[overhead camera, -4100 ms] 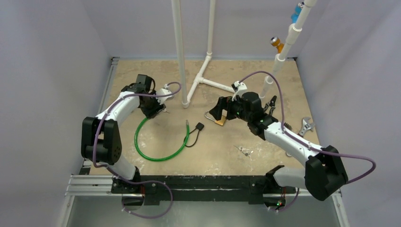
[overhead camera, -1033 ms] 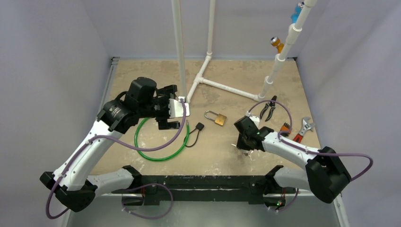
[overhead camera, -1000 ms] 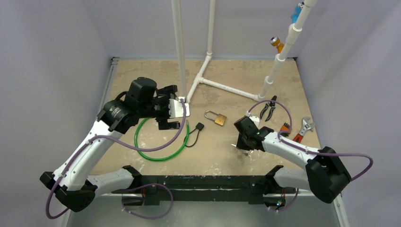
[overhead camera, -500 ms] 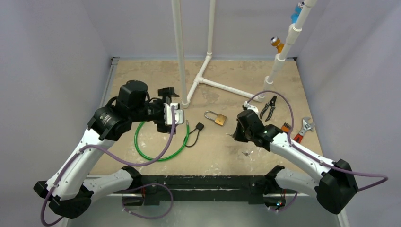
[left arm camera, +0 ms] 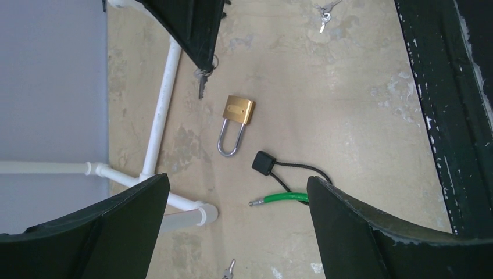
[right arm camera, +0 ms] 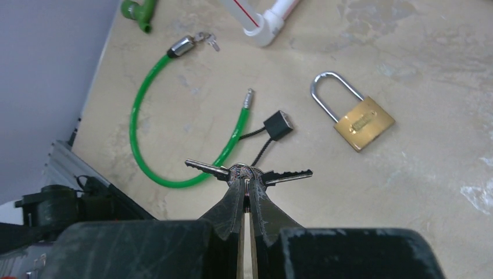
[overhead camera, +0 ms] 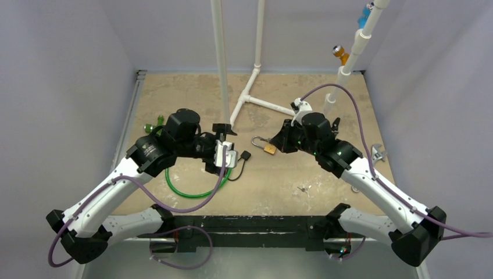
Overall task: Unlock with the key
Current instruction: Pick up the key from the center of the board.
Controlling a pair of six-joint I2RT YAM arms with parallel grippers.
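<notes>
Two-arm check, logging the right side first. Pinching a key bunch [right arm camera: 247,172] in the right gripper [right arm camera: 247,189], jaws pressed tight together on the ring, with two key blades fanning out sideways past the tips. Hovering that gripper above the table [right arm camera: 442,192], clear of the surface, near the padlock [right arm camera: 354,119] and not touching it. Seeing the padlock lying flat on the table, brass body with both shackle legs meeting it, roughly midway between the two arms in the top view. Confirming from the left wrist view: catching the keys dangling from the right gripper, close to the brass body in that view. Holding the left gripper [left arm camera: 238,180] spread wide with nothing in it, raised off the table, fingers [left arm camera: 116,224] framing the padlock from above. Noting a black fob [left arm camera: 263,162] on a thin cord just beside the shackle bow, and next to that the metal plug end of a green cable lock [left arm camera: 285,199]. Also recording a white pipe frame [overhead camera: 256,99] standing beyond the padlock, and a loose key [overhead camera: 301,188] lying on the near side of the table, well apart from the padlock.
</notes>
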